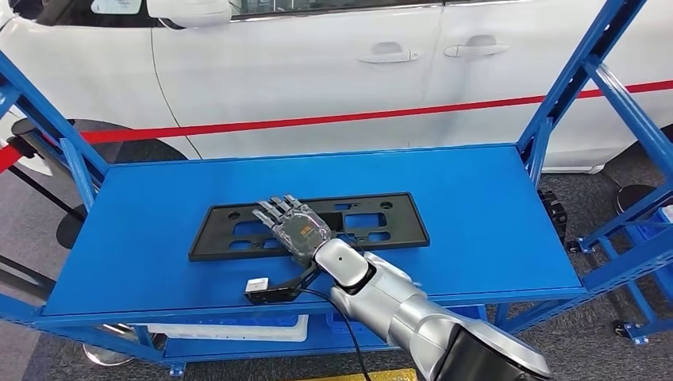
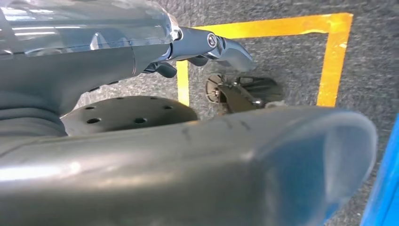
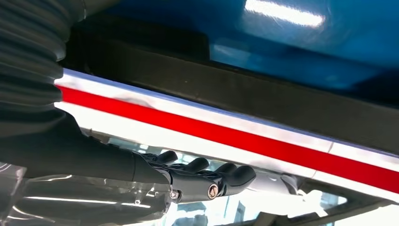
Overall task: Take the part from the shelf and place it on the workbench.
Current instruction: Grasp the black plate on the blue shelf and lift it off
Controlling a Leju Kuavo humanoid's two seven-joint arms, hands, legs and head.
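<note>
While it lies flat near the middle of the blue shelf [image 1: 476,214], the black licence-plate holder [image 1: 381,225] has the right robot hand [image 1: 290,225] stretched over its left-centre part, palm down, fingers extended and slightly spread, holding nothing; whether the fingertips touch the plastic cannot be told. The right wrist view shows those dark fingers [image 3: 226,176] straight and side by side, with the black part's edge [image 3: 263,94] and the blue surface beyond. A small black and white camera with a cable is mounted on a bracket at the right wrist, at the shelf's front edge. The left robot hand [image 2: 207,47] hangs over grey carpet, its fingers loosely apart with nothing in them, near yellow floor tape [image 2: 329,52]. Behind the shelf stands a white car [image 1: 333,63], with a red barrier band [image 1: 317,121] stretched across in front of it.
</note>
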